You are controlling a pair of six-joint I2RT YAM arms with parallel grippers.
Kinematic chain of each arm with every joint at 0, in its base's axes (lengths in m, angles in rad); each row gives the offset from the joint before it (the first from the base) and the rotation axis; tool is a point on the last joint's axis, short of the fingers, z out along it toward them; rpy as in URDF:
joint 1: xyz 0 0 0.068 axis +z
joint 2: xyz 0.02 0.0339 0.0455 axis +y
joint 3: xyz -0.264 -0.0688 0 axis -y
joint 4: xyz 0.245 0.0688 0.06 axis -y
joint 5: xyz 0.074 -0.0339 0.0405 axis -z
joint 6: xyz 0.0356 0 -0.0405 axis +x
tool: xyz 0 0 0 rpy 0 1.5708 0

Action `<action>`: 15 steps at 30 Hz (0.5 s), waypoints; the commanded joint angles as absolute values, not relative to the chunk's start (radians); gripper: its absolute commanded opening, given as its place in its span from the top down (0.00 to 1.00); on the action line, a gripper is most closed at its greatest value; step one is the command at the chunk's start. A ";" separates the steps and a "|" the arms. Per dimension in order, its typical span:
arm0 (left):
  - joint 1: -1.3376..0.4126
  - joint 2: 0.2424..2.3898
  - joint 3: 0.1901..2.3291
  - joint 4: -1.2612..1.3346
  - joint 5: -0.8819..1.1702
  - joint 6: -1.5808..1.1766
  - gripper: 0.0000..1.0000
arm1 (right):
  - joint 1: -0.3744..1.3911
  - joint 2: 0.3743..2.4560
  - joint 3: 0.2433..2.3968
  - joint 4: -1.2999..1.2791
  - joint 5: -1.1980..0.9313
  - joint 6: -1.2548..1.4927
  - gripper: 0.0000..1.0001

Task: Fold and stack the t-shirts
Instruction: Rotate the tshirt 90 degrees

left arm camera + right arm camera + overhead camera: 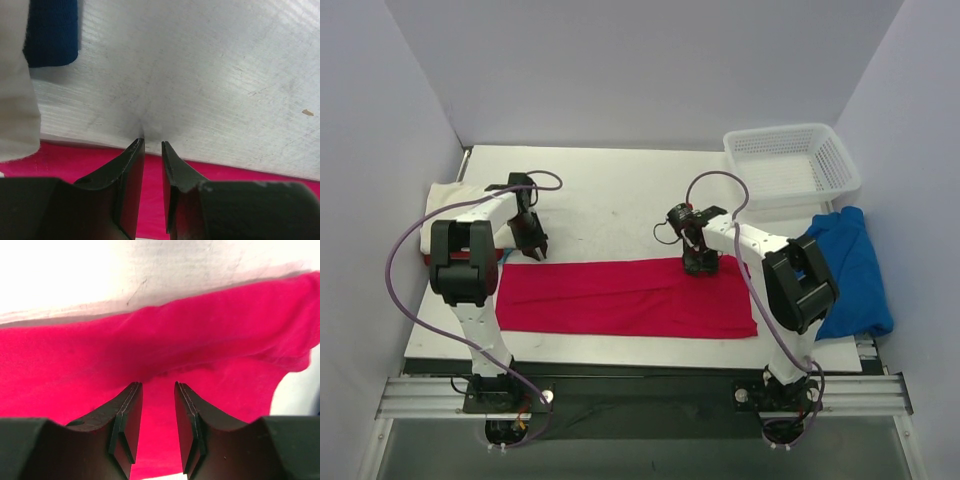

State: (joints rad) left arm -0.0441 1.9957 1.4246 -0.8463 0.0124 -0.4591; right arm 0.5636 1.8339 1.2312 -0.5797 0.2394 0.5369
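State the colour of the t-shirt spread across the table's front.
That t-shirt is crimson red, clearest in the top external view.

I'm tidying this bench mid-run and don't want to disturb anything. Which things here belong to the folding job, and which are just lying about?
Belong to the job:
red t-shirt, a long strip between the arms
blue t-shirt, bunched at the right edge
cream t-shirt, at the left edge

Just lying about:
white basket, far right corner
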 commanded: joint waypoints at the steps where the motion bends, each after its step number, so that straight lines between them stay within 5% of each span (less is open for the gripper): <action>1: -0.041 1.934 1.425 -0.841 0.008 -0.426 0.69 | 0.551 1.858 1.267 -0.692 0.195 0.601 0.67; 15: -0.041 1.849 1.404 -0.847 0.012 -0.377 0.69 | 0.460 2.141 1.624 -0.804 0.170 0.545 0.69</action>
